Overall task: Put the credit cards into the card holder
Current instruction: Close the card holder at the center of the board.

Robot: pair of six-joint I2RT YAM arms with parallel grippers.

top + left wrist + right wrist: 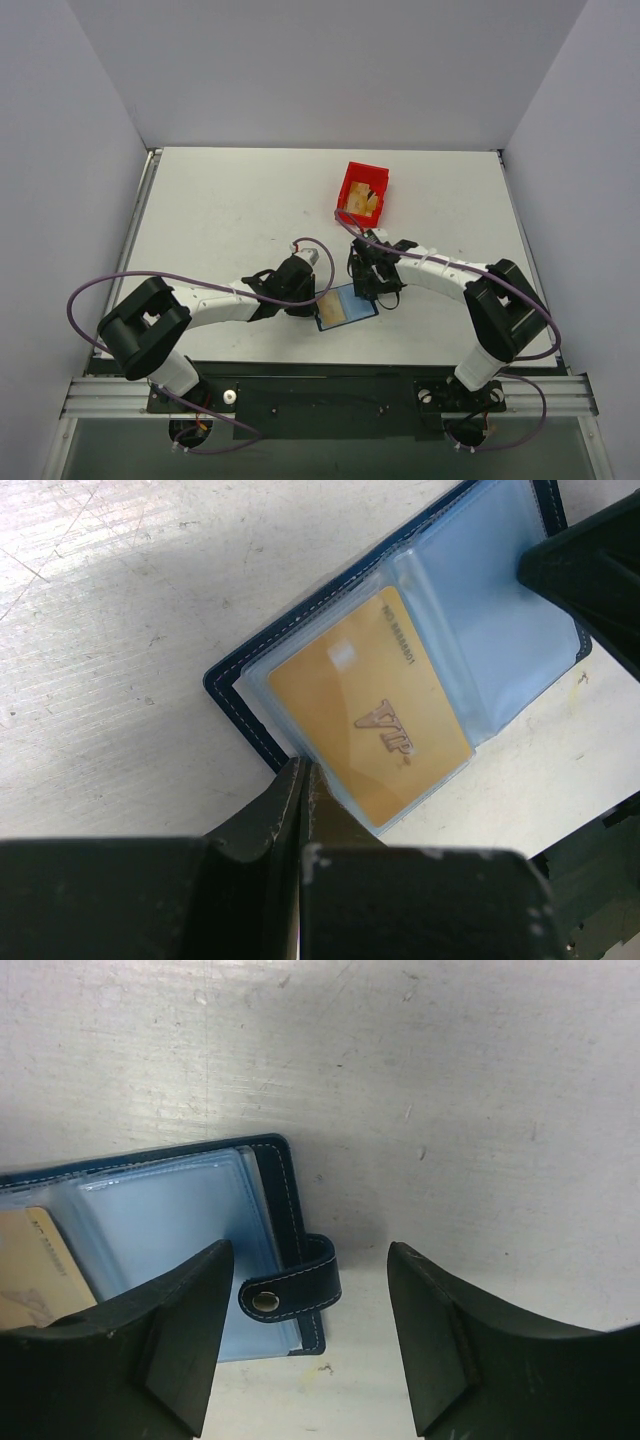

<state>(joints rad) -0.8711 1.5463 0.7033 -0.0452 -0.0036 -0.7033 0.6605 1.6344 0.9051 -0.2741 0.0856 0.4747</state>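
The card holder lies open on the table between my grippers, shiny blue sleeves up. A gold credit card marked VIP sits inside its left sleeve. My left gripper is shut, with its tips touching the holder's left edge beside that card. My right gripper stands open over the holder's other side. The snap strap lies between its fingers; one finger hangs over the empty sleeve and the other over bare table. A second tan credit card lies in the red bin.
The red plastic bin stands at the back, just beyond the right arm. Purple cables loop over both arms. The table's near edge and the arms' mounting rail run just below the holder.
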